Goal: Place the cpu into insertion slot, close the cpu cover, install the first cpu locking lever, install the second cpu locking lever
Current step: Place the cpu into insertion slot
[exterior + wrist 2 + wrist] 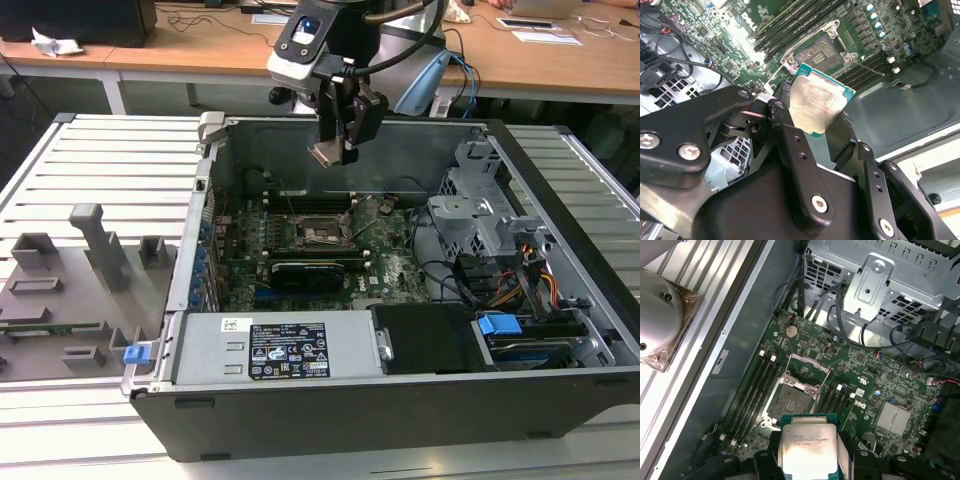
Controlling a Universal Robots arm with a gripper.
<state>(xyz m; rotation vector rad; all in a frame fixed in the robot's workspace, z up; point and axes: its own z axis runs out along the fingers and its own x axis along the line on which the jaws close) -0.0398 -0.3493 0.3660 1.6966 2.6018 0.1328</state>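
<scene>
The claw (815, 114) pinches the cpu (816, 104) by two opposite edges, with the black fingers (785, 115) pressed against its sides and the metal top facing the wrist cameras. In the exterior view the chip hangs in the air over the open computer case (300, 410). The insertion slot (325, 232) lies at about 6 o'clock from the chip, well apart. The cpu cover (810, 362) stands swung open, leaving the socket's dark centre bare.

The grip rests on thin edges only, and the chip looks tilted in the second wrist view, so it may slip or twist. If it meets the socket askew or with the wrong corner leading, it could likely bend the fine contacts. The raised cover sits close to the way down and might snag a finger.

There is faint grey print on the chip's top, too small to make out. The green board (865, 370) carries white lettering. At 6 o'clock from the socket, a black-and-white label (287, 350) sits on the power supply, its lines too small to read. The case rests on a slatted metal bench (100, 160)
</scene>
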